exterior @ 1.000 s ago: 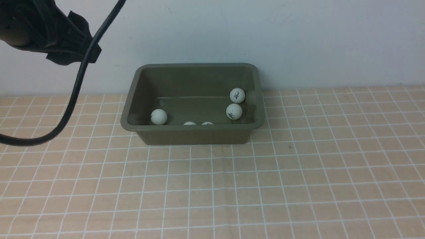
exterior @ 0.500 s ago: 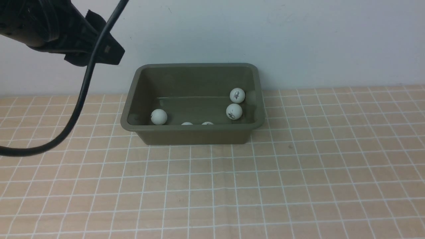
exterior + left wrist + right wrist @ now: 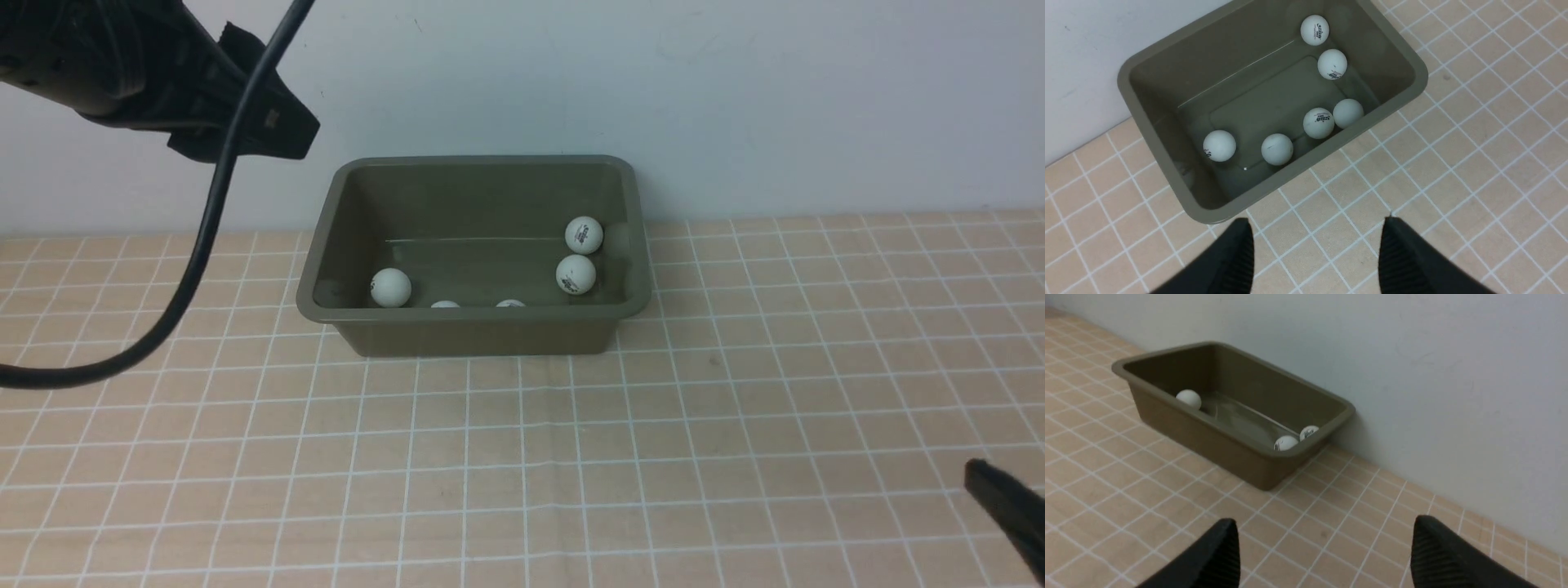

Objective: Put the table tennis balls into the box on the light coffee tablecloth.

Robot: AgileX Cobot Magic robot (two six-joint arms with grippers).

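Front view first: the box's near wall hides most of what lies low inside, so only the tops of two balls peek over its rim, and one ball is out of sight altogether. A thick black cable (image 3: pixel 214 204) crosses in front of the left arm (image 3: pixel 122 65), which is cut off by the picture's edge, and only a blurred dark tip of the right gripper (image 3: pixel 1012 514) shows at the lower right corner. In both wrist views the fingers are blurred and run out of the picture. The box (image 3: pixel 1216 214), an olive-green tub, stands upright on the light checked tablecloth (image 3: pixel 506 457), near the wall (image 3: pixel 735 98). All six white balls (image 3: pixel 1276 149) are inside it, as the left wrist view shows: two sit close together near the right end, two more touch beside the near wall, another is near those, and one lies toward the left end. The left gripper (image 3: pixel 1316 245) is open with nothing between its fingers, and the right gripper is also spread wide and empty. Compared with the earlier front pictures, the left arm reaches farther toward the box, one partly hidden ball has shifted left along the near wall, and the right gripper's tip has come into sight.
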